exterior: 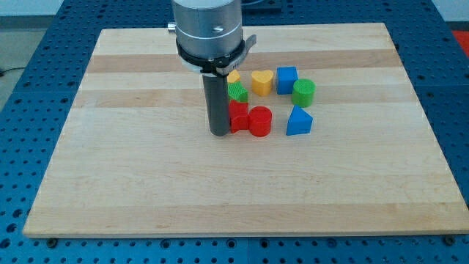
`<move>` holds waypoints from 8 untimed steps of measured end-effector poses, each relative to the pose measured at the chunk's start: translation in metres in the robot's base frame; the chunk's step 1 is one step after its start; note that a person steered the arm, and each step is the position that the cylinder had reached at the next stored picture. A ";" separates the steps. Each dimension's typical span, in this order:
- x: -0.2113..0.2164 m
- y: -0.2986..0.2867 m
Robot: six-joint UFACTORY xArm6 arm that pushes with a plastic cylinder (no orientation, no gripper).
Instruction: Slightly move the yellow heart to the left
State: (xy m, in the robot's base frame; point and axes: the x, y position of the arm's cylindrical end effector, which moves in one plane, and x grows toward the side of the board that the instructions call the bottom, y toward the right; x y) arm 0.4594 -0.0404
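The yellow heart (pixel 261 82) lies near the board's upper middle, between a partly hidden yellow block (pixel 234 76) on its left and a blue cube (pixel 286 79) on its right. My tip (pixel 219 133) rests on the board below and to the left of the heart, right against the left side of a red block (pixel 239 116). The rod hides part of that red block and part of a green star-like block (pixel 237 92).
A red cylinder (pixel 260 121) sits right of the red block. A green cylinder (pixel 303 92) and a blue triangular block (pixel 298 121) lie at the cluster's right. All lie on the wooden board (pixel 132 161), ringed by a blue perforated table.
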 end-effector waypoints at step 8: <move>0.014 0.122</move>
State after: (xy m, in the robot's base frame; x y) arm 0.4738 0.0818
